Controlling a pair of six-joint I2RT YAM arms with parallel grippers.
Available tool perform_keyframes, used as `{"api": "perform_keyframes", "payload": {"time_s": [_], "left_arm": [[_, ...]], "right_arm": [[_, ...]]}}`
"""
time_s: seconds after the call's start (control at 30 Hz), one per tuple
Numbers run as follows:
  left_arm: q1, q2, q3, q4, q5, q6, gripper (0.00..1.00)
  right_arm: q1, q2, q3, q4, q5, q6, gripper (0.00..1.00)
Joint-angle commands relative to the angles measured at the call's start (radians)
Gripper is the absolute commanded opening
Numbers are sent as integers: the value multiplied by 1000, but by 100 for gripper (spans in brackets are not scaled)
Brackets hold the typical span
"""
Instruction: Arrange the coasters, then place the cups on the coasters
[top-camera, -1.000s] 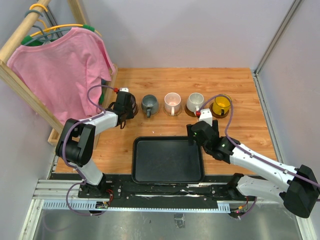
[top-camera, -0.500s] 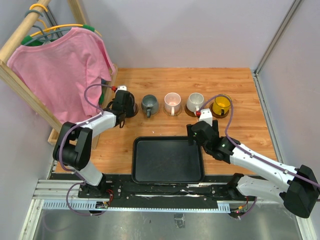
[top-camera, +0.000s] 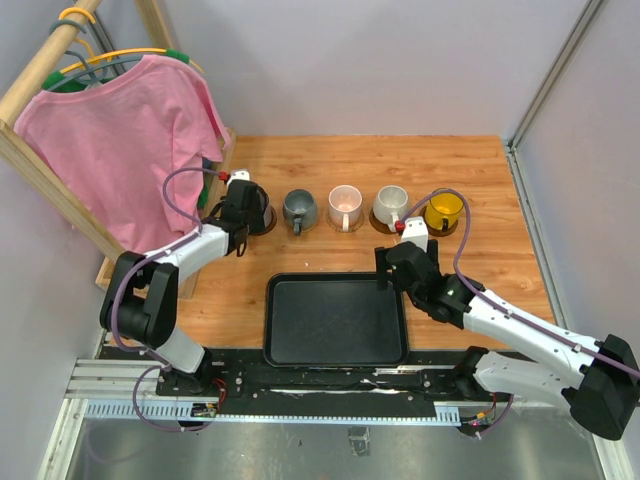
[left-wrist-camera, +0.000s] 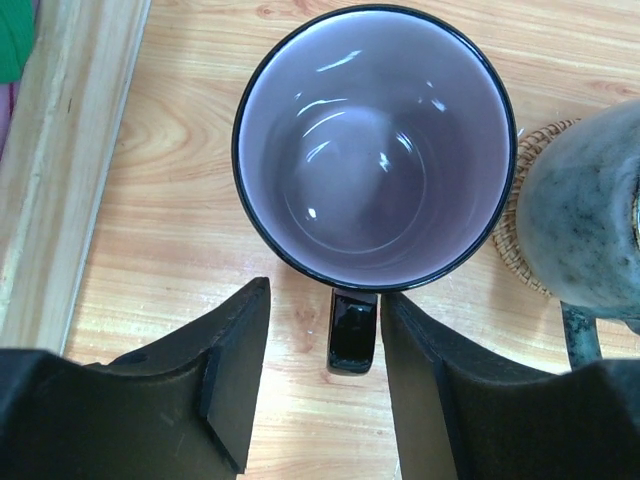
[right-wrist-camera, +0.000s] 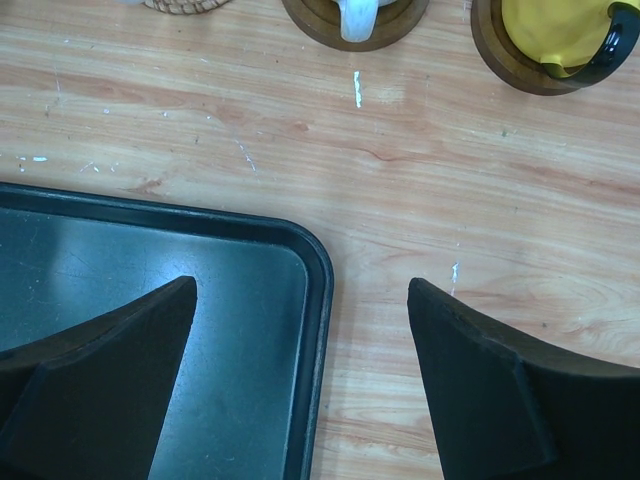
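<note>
The mauve cup (left-wrist-camera: 375, 150) stands upright at the left end of the row, its dark handle (left-wrist-camera: 352, 335) pointing at my left gripper (left-wrist-camera: 325, 300). That gripper is open, its jaws on either side of the handle with a gap on the left. The grey-blue cup (left-wrist-camera: 585, 200) sits on a tan coaster (left-wrist-camera: 515, 240) beside it. In the top view the grey-blue (top-camera: 299, 209), pale pink (top-camera: 345, 205), off-white (top-camera: 391, 203) and yellow (top-camera: 443, 210) cups stand on coasters. My right gripper (right-wrist-camera: 300, 300) hangs open and empty over the tray's corner.
The black tray (top-camera: 335, 320) lies empty at the near middle. A wooden rack (top-camera: 110, 270) with a pink shirt (top-camera: 120, 150) stands at the left, its base rail (left-wrist-camera: 60, 170) close to the mauve cup. Grey walls close in the table at the back and right.
My left gripper has opened off the mauve cup's handle and shifted slightly toward the far side. The right arm has hardly moved.
</note>
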Motion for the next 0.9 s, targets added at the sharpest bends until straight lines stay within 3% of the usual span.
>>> {"api": "perform_keyframes", "payload": {"time_s": [0.0,0.5,0.87], "left_arm": [[-4,-36,-19,-15,-27,-11,52],[-5,-78,-42,-46,-39,-24,52],[-5,-177,-47,-79,47,-33,55]], "right_arm": [[-8,-13,-1,-7,-3,22,88],[-10,9,8,-4,-20,26,88],[-9,-8,21,-24,47,19,88]]}}
